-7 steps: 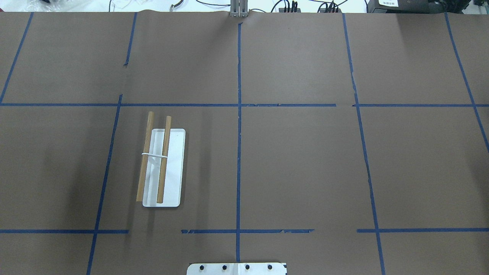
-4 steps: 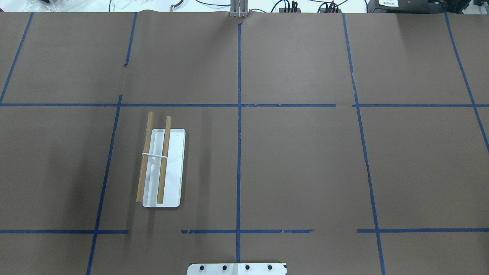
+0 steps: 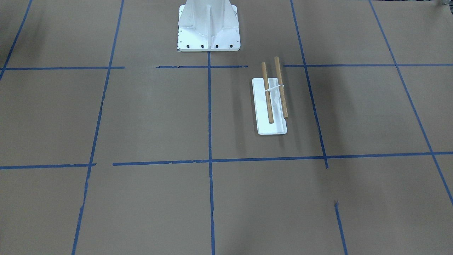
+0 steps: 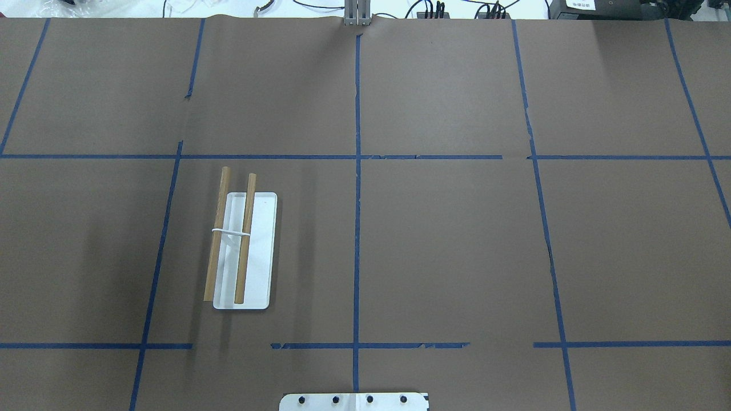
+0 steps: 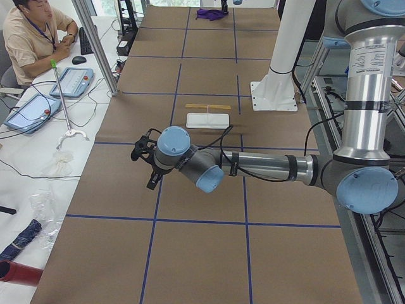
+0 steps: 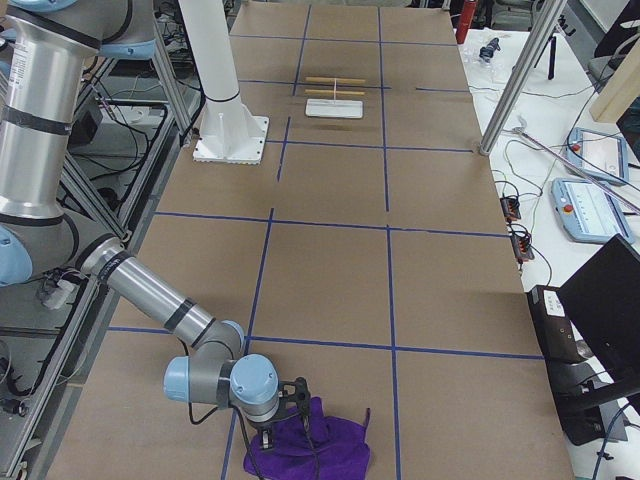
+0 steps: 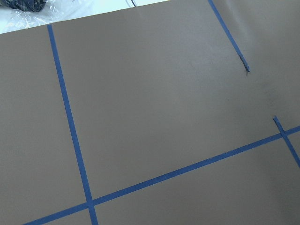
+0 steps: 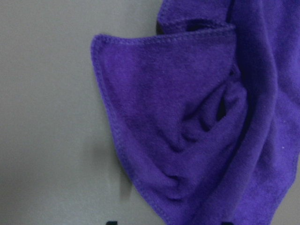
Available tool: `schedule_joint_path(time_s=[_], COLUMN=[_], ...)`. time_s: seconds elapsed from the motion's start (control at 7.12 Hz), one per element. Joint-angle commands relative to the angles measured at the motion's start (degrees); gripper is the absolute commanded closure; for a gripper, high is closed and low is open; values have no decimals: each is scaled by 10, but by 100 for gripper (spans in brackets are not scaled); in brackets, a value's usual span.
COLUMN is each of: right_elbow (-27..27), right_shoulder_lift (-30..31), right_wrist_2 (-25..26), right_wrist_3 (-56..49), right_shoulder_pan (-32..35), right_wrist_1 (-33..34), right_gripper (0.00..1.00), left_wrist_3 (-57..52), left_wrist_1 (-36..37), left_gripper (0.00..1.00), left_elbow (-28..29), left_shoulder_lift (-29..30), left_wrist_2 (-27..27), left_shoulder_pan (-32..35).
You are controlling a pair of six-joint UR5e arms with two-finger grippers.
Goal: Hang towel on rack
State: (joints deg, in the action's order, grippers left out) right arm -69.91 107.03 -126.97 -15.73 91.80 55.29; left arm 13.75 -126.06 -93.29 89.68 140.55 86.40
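The brown-papered table [image 4: 457, 257] runs long. From overhead, the rack [image 4: 258, 257] stands at eight o'clock. The towel [image 6: 315, 445] lies crumpled well apart, at six o'clock in the right-end view. The right gripper [image 6: 285, 415] hangs just over it, presumably to grab it. The left gripper [image 5: 144, 166] hovers idle. The left's fingers are wide open, the right's mostly open.

The fuzzy microfibre towel [image 8: 187, 131] is deep purple all over, its stitched hem the same shade. At eight o'clock in the overhead view, the small two-dowel rack [image 4: 244, 251] has a white base and light-brown wooden bars. The paper-covered desk [image 4: 457, 240] is brown, gridded with blue tape.
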Motion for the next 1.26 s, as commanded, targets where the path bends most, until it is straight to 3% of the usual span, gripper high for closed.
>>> schedule_joint_path(time_s=[0.0,0.14,0.42,0.56,0.7,0.84,1.12], right_elbow=[23,27,43,44,44,46,19], right_shoulder_lift=[-17,-23,-31,-32,-32,-32,-27], right_wrist_2=[9,10,11,10,9,9,-19], right_wrist_3=[-14,-11,-10,-9,-7,-7,-5], right_shoulder_pan=[15,15,15,15,15,15,34], right_wrist_1=[3,3,2,2,2,3,2], right_gripper=[29,44,45,62,90,100,100], left_wrist_3=[9,9,9,10,9,10,20], left_wrist_1=[-1,-1,-1,-1,-1,0,-1], left_gripper=[0,0,0,0,0,0,0], left_elbow=[-6,-6,-7,-7,-5,-6,-7], left_shoulder_lift=[2,2,1,3,6,7,7], left_wrist_2=[-4,-4,-5,-5,-5,-4,1], left_shoulder_pan=[0,0,0,0,0,0,0])
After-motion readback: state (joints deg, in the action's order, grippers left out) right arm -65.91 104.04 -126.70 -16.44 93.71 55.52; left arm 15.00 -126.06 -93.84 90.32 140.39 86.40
